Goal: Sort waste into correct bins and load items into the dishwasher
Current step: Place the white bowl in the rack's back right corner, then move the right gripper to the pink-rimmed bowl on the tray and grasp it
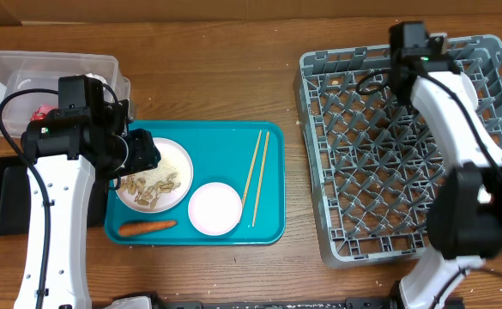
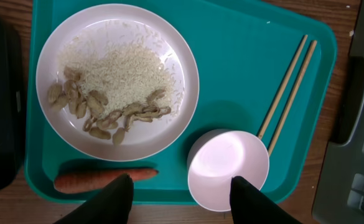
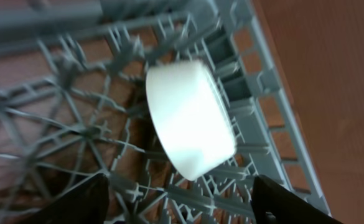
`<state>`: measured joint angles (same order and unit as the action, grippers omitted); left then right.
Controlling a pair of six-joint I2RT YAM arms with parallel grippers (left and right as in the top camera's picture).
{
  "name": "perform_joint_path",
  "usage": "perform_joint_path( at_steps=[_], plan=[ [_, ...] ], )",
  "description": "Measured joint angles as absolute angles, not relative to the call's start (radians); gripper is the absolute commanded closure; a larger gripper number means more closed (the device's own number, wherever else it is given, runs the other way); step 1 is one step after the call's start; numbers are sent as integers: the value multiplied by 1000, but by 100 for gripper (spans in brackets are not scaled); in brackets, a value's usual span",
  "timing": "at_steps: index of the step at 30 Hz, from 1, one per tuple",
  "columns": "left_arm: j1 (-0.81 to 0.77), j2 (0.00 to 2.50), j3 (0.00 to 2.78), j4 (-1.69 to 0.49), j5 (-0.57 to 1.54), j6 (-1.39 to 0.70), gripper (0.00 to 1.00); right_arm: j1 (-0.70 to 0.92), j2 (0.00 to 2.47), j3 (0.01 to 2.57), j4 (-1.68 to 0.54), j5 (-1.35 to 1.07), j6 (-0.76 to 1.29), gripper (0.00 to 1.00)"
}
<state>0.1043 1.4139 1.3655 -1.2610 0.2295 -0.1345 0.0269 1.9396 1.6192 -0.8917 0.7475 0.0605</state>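
Observation:
My left gripper (image 2: 182,193) is open and holds nothing, hovering over the left side of the teal tray (image 2: 231,56). Its right finger shows just in front of a white bowl (image 2: 228,165); an orange carrot (image 2: 101,180) lies by its left finger. The white plate (image 2: 116,78) carries rice and beige nut scraps. Chopsticks (image 2: 287,87) lie at the tray's right. My right gripper (image 3: 185,202) stands open above a small white cup (image 3: 188,118), which lies on its side, free of the fingers, in the grey dish rack (image 1: 405,146).
The clear tub (image 1: 27,73) stands at the back left with a red packet (image 1: 40,112) inside. A black tray (image 1: 2,197) lies left of the teal tray. My right arm reaches over the rack's back edge. Bare wood separates tray and rack.

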Motion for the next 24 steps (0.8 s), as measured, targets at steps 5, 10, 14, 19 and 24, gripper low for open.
perform_joint_path(
  at_steps=[5, 10, 14, 19, 24],
  plan=[
    [104, 1414, 1365, -1261, 226, -135, 41, 30, 1726, 1619, -946, 452, 70, 9],
    [97, 1414, 1365, -1261, 212, -135, 39, 75, 1596, 1621, -1043, 18, 76, 12],
    [97, 1414, 1365, -1261, 198, -135, 37, 176, 1602, 1621, -1133, -228, 78, 12],
    [97, 1414, 1365, -1261, 183, -135, 37, 363, 1651, 1621, -1187, -343, 82, 12],
    [97, 1414, 1365, -1264, 175, -135, 36, 543, 1721, 1621, -1197, -335, 149, 16]
  ],
)
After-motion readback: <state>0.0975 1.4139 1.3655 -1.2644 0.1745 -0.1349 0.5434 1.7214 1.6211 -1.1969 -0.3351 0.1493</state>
